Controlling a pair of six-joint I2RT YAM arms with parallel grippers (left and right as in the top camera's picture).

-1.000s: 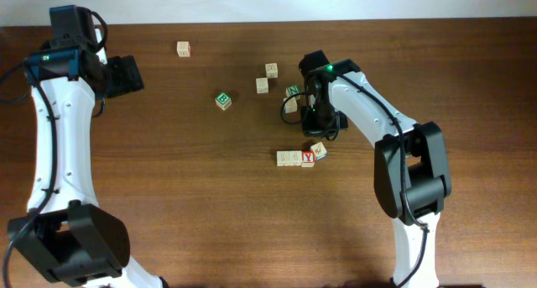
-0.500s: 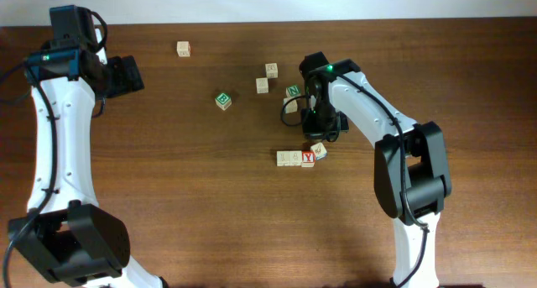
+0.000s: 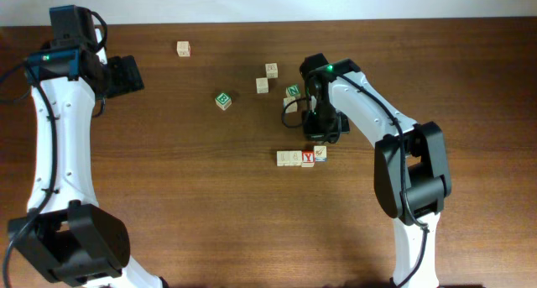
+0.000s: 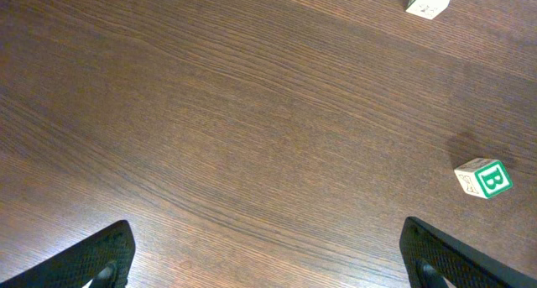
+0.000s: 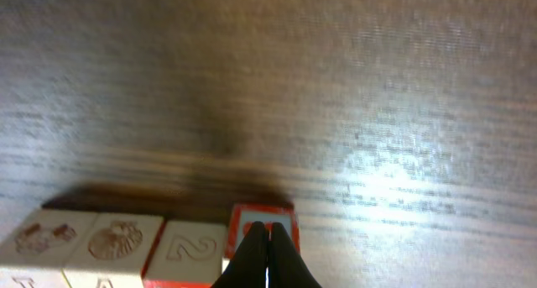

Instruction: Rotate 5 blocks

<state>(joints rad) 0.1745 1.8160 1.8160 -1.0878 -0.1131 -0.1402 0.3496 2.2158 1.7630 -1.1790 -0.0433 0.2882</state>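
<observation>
Scanning dark wood table and white wall, we find left gripper wide apart; right wrist alone reveals right gripper pinched together over the red-edged block.

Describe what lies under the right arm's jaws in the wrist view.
A red-edged block, ending a row beside the block marked 2. The shut jaws cover much of its top face, so its mark cannot be read.

1. A green "B" stands on a white face of the green B cube, clear in the left wrist view.
2. A red "Y" stands on the upward face of the Y block, seen from overhead.
3. A pale raised "2" stands on the tan block in the right wrist view.
4. Marks on some of the remaining blocks are too small to read.
</observation>
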